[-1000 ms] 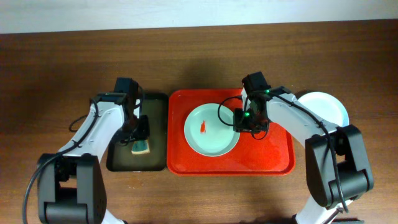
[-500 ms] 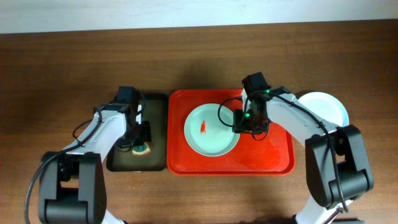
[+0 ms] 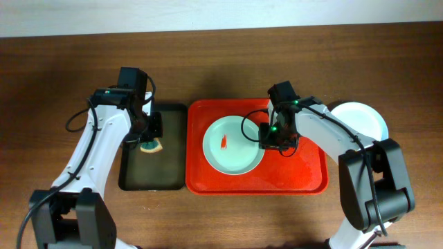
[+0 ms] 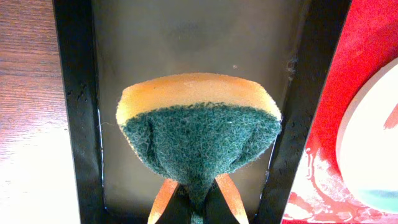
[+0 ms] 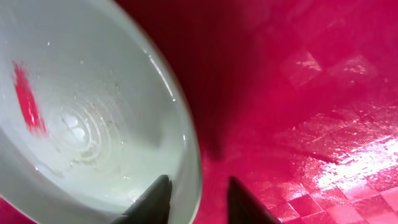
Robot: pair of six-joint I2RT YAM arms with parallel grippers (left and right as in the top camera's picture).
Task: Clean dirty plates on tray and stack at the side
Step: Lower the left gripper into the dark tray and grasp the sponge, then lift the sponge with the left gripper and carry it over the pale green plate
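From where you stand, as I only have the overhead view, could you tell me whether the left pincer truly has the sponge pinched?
Observer: Yes. In the left wrist view the left pincer is closed on the sponge, bunching its green scouring face.
Operator: Thank you. And on the other side, please?
Observer: The right pincer straddles the rim of the plate, one finger over the plate and the other over the red tray, with a strip of tray showing between rim and outer finger.
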